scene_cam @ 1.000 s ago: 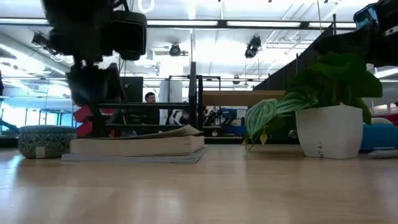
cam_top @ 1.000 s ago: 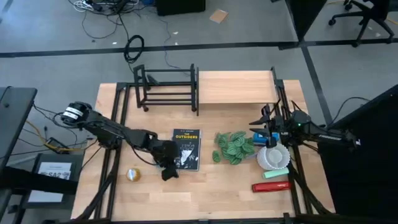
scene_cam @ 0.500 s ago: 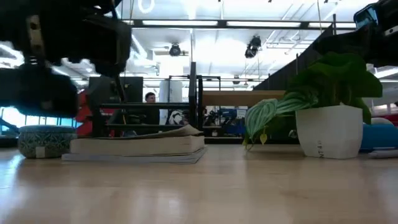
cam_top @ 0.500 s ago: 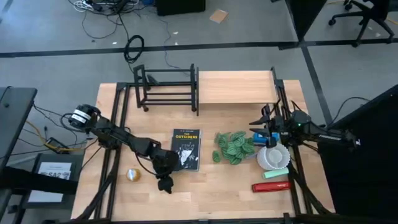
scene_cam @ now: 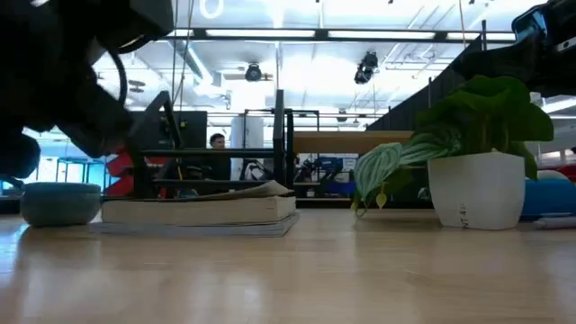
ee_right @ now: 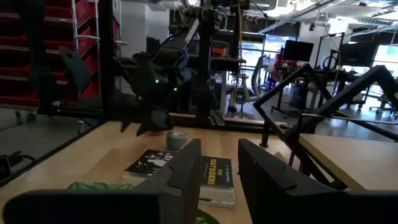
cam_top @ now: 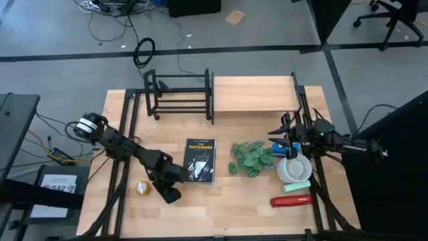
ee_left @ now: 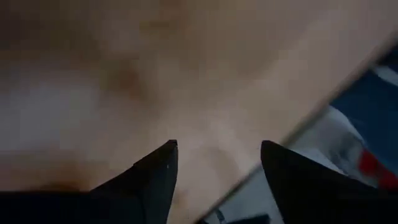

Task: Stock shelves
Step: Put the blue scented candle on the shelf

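The shelves stand at the table's far side: a black bar rack and a light wooden board on black legs. A dark book lies flat mid-table, with a potted plant to its right. A small round tin sits left of the book, near the front. My left gripper hangs open over bare tabletop between the tin and the book's near left corner; its wrist view shows wood and the table's edge, with blue, white and red things beyond. My right gripper waits open at the right, over a blue item.
White plates, a green item and a red item lie near the front right, with a blue item behind them. In the low view the plant's white pot stands right of the book.
My left gripper has drawn back from the book's near left corner toward the table's near edge, then shifted left toward the round tin. The book and the tin have stayed in place.
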Available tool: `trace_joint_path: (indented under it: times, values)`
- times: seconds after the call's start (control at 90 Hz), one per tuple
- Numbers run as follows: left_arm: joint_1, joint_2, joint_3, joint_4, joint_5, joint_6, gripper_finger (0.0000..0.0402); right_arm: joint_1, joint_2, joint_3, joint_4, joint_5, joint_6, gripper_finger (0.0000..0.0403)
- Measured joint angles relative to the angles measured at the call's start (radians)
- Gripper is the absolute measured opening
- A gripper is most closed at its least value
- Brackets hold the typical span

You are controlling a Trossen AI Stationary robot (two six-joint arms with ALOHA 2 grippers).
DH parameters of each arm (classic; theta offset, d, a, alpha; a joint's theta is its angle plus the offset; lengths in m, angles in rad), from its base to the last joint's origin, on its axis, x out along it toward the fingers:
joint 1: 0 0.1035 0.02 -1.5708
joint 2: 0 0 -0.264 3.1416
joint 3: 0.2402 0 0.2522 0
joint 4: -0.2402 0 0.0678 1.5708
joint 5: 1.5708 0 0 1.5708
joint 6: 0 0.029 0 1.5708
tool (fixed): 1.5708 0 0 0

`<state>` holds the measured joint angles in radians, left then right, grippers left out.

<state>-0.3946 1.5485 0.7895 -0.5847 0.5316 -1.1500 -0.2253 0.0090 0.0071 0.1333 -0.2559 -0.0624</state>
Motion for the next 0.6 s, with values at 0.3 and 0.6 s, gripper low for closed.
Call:
trace_joint_path:
  times: [0.3, 0.6]
  values:
    - [0.0, -0.328, 0.0, -0.036, -0.368, -0.252, 0.0186, 0.0, 0.0, 0.0, 0.0, 0.0, 0.0, 0.0077]
    - [0.017, -0.635, 0.0, 0.397, -0.849, -0.067, 0.0171, 0.0, 0.0, 0.0, 0.0, 0.0, 0.0, 0.0077]
